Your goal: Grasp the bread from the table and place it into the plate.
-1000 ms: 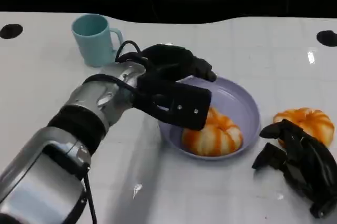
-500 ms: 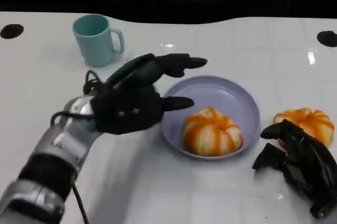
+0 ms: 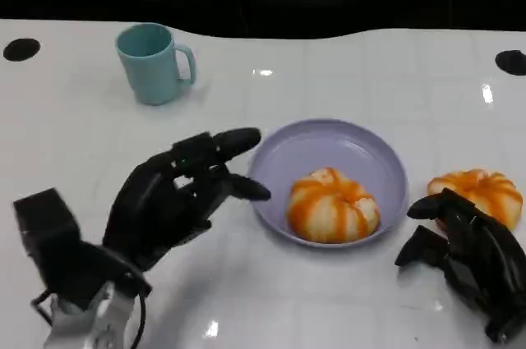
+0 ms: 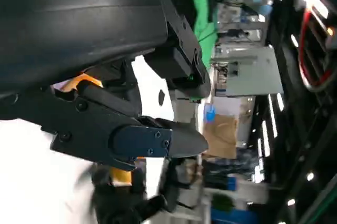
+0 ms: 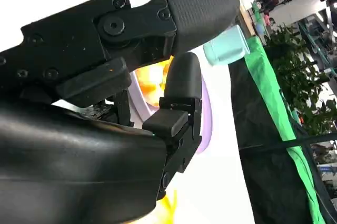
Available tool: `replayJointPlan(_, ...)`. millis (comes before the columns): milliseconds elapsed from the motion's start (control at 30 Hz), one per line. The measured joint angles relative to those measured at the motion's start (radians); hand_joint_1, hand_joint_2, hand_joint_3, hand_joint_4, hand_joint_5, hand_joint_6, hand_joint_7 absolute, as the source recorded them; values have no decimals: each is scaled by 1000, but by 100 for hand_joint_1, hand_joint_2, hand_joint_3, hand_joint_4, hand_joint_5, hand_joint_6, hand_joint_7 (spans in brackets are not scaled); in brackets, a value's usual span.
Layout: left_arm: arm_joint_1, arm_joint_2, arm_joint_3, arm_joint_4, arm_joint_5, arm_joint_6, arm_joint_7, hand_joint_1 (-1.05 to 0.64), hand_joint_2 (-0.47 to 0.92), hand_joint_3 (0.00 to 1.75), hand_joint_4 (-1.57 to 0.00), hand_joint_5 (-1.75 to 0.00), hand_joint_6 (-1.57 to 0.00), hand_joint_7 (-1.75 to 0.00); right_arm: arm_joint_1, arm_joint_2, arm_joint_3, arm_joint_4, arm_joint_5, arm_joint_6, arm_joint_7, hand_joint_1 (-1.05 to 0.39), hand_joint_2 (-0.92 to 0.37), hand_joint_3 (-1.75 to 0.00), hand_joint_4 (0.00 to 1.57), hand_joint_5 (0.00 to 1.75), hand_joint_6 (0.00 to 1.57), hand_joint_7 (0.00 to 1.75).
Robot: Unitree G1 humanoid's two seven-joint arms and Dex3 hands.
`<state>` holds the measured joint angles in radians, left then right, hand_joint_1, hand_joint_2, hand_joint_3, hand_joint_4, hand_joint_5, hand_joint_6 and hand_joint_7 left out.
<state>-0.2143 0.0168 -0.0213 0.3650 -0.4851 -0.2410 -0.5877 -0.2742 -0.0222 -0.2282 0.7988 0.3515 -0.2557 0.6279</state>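
you have one bread in the plate mid-desk; your left robot hand hovers released beside it, your right robot hand released near the second bread.

Left hand raised over the table at lower left in the head view, palm side down, fingers apart and stretched forward, holding nothing. Silver wrist below it at the picture's bottom edge. Right hand at lower right, resting low near the table, fingers loosely bent and apart, nothing in them. Left wrist view: black shell and fingers extended. Right wrist view: fingers extended, one bent
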Motion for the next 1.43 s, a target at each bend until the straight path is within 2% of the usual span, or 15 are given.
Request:
replayJointPlan(33,14,-2,10,-21,-24,33,-6,-61,92,33,-64,-143,-88,-53,0,0,-2,0,2,2,1,-52,-92,-23,67,153,61,123)
replayJointPlan(67,28,-5,19,-44,-44,66,-7,-62,92,32,-65,-154,-77,-84,0,0,-2,0,3,4,2,-52,-92,-23,67,153,61,123)
replayJointPlan(100,44,-10,29,-66,-68,102,-7,-62,92,31,-68,-162,-73,-103,0,0,-3,-1,4,6,3,-53,-92,-23,68,153,62,123)
replayJointPlan(133,59,-17,39,-90,-98,150,-7,-62,92,31,-69,-166,-70,-113,1,0,-3,-1,5,6,4,-53,-92,-23,68,153,62,123)
replayJointPlan(200,94,-35,63,-136,-160,246,-2,-61,92,33,-78,-173,-65,-146,2,0,-3,-2,5,6,4,-52,-92,-22,67,153,61,122)
replayJointPlan(267,136,-55,81,-179,-197,312,22,-61,92,34,-86,-174,-67,-164,4,0,-3,-6,6,8,4,-52,-92,-22,67,153,61,122)
replayJointPlan(300,161,-66,89,-197,-208,335,36,-61,92,34,-88,-174,-69,-167,5,0,-3,-9,7,11,4,-52,-92,-23,66,154,61,122)
replayJointPlan(467,235,-94,110,-220,-225,377,41,-60,92,30,-92,-175,-71,-174,11,0,-5,-12,12,15,4,-53,-92,-24,66,154,61,122)
replayJointPlan(933,306,-104,128,-239,-213,428,12,-60,92,27,-92,-175,-71,-175,28,-3,7,-38,-7,14,-9,-55,-92,-23,67,153,64,121)
replayJointPlan(1433,296,-104,133,-215,-168,400,11,-60,92,22,-91,-175,-70,-175,34,-4,7,-42,-8,14,-10,-54,-92,-23,67,153,63,119)
